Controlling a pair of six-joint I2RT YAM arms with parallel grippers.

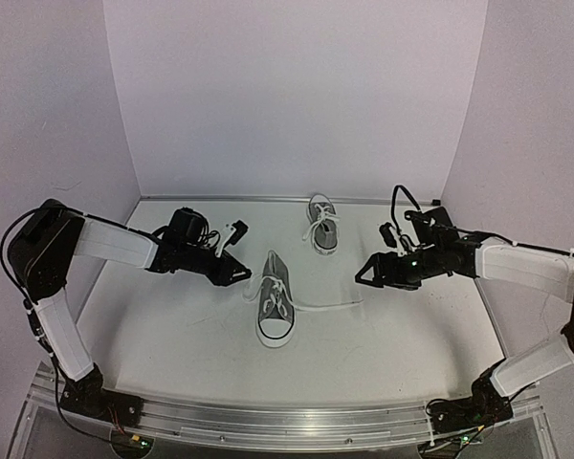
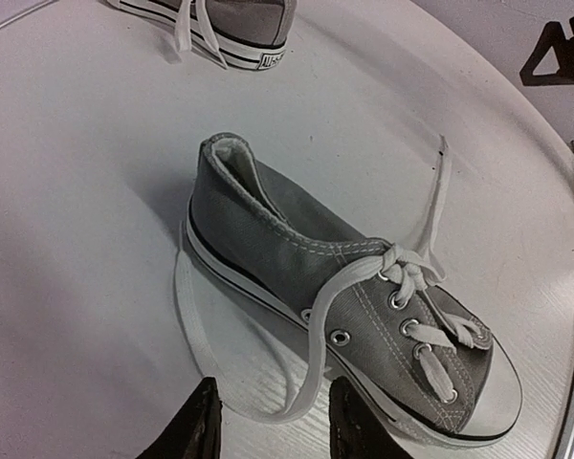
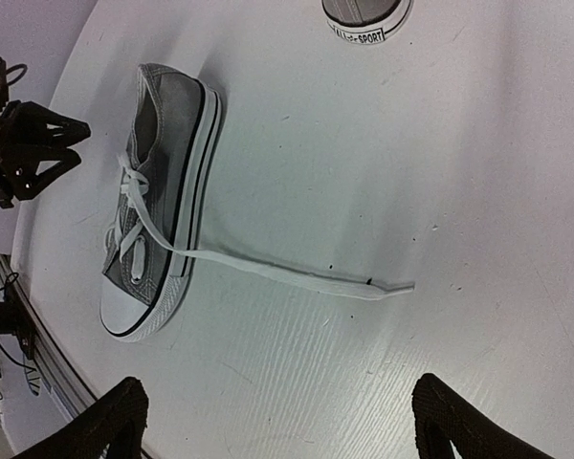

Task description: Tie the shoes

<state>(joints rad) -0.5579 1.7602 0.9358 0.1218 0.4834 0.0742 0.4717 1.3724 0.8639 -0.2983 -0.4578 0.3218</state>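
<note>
The near grey shoe (image 1: pixel 275 308) lies mid-table with its toe toward the near edge; it also shows in the left wrist view (image 2: pixel 335 306) and the right wrist view (image 3: pixel 163 191). Its laces are loose. One white lace (image 3: pixel 297 273) lies straight out to the right, ending just beyond my right gripper (image 3: pixel 287 426), which is wide open and empty. The other lace (image 2: pixel 268 406) curves in a loop on the table between the fingers of my open left gripper (image 2: pixel 273 430), beside the shoe's left side. The second shoe (image 1: pixel 321 222) stands farther back.
White walls close in the table (image 1: pixel 172 354) at the back and on both sides. A metal rail (image 1: pixel 268 421) runs along the near edge. The far shoe's heel shows at the top of both the left wrist view (image 2: pixel 239 24) and the right wrist view (image 3: pixel 366 17).
</note>
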